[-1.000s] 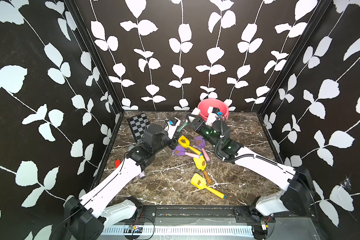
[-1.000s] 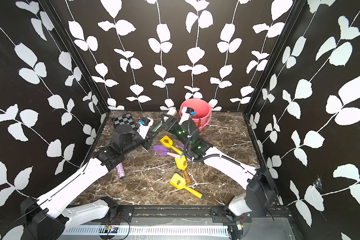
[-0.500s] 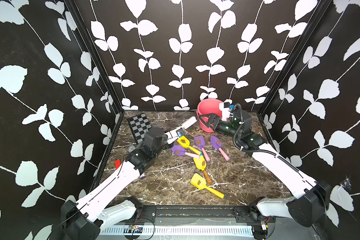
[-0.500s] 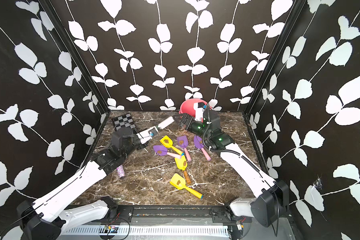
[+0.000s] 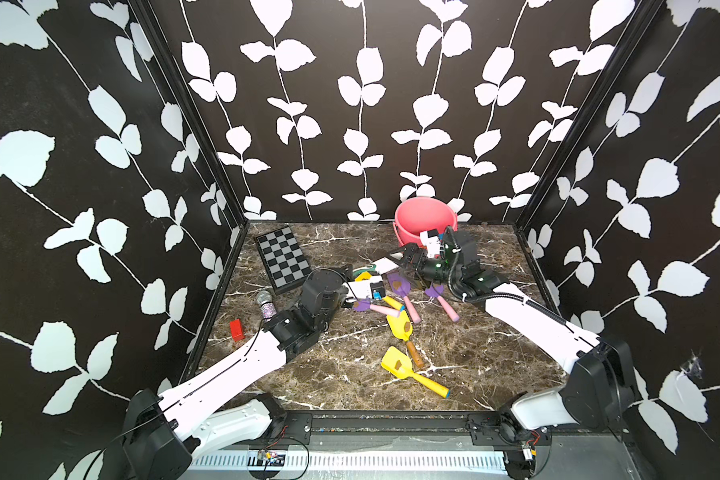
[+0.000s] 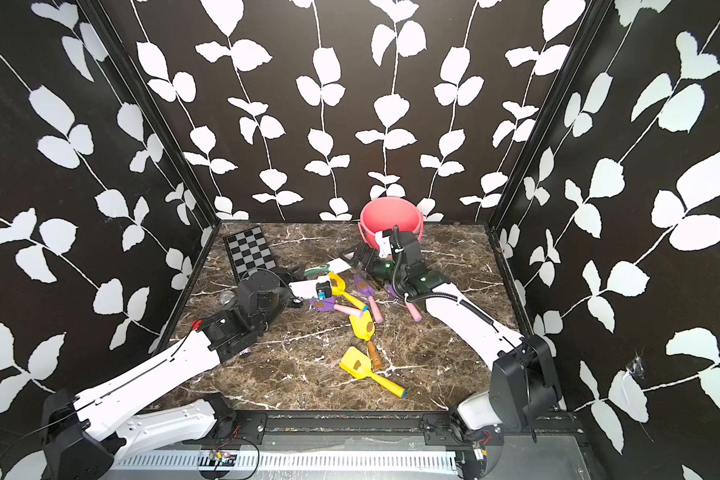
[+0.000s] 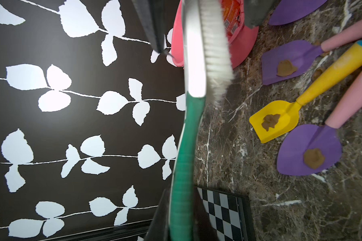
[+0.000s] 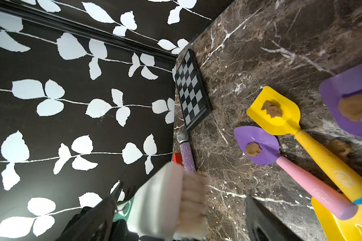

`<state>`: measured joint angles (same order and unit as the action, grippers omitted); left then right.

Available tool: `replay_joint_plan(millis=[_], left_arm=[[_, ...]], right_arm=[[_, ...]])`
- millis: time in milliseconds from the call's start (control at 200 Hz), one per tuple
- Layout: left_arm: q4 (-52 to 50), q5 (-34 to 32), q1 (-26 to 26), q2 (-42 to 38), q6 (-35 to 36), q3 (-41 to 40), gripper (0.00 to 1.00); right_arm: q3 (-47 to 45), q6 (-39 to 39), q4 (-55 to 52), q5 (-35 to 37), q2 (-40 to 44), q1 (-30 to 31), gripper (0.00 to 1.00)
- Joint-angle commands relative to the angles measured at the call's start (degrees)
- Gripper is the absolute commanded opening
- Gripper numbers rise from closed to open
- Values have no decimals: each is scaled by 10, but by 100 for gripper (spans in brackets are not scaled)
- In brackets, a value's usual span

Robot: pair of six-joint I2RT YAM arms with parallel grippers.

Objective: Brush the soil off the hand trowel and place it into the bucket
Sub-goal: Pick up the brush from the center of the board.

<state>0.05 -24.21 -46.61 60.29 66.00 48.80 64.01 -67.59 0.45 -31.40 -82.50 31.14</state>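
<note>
My left gripper (image 5: 350, 273) (image 7: 181, 208) is shut on the green handle of a white-headed brush (image 5: 385, 264) (image 7: 196, 62). My right gripper (image 5: 408, 266) (image 8: 184, 192) is open, its jaws standing either side of the brush head (image 8: 165, 200) without closing on it. Several hand trowels lie mid-table, purple (image 5: 398, 284) (image 7: 288, 60) and yellow (image 5: 400, 326) (image 8: 274, 112), each with a clump of soil (image 7: 285, 67) (image 8: 272, 108) on its blade. The pink bucket (image 5: 425, 216) (image 6: 389, 216) stands upright at the back, just behind the right gripper.
A checkerboard (image 5: 281, 257) lies at the back left. A glittery microphone (image 5: 267, 303) and a red block (image 5: 236, 328) sit by the left wall. A yellow trowel with a blue-tipped handle (image 5: 412, 374) lies nearer the front. Patterned walls close three sides.
The right arm swung right toward the bucket, then came back, its open jaws now flanking the brush head. The left gripper has kept hold of the brush and lowered its head slightly.
</note>
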Motion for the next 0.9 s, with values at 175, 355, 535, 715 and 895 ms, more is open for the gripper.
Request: replay_joint_plan(millis=[175,355,535,715,895], left_arm=[[41,-12,-10,0,16,-16,0],[43,-13,-14,4,20,-16,0],[33,-18,-14,14,12,-16,0],[-24,11,-14,23,-59,6,21],[-52,47,-14,20,-145,23,56]], right_arm=[[-36,-107,132,31,-19,12,68],[-36,-140,153,49,-33,22,49],[-64,-158,161,92,-14,19,24],[-88,-171,177,133,10,5,16],[-94,-152,180,150,17,-9,15]])
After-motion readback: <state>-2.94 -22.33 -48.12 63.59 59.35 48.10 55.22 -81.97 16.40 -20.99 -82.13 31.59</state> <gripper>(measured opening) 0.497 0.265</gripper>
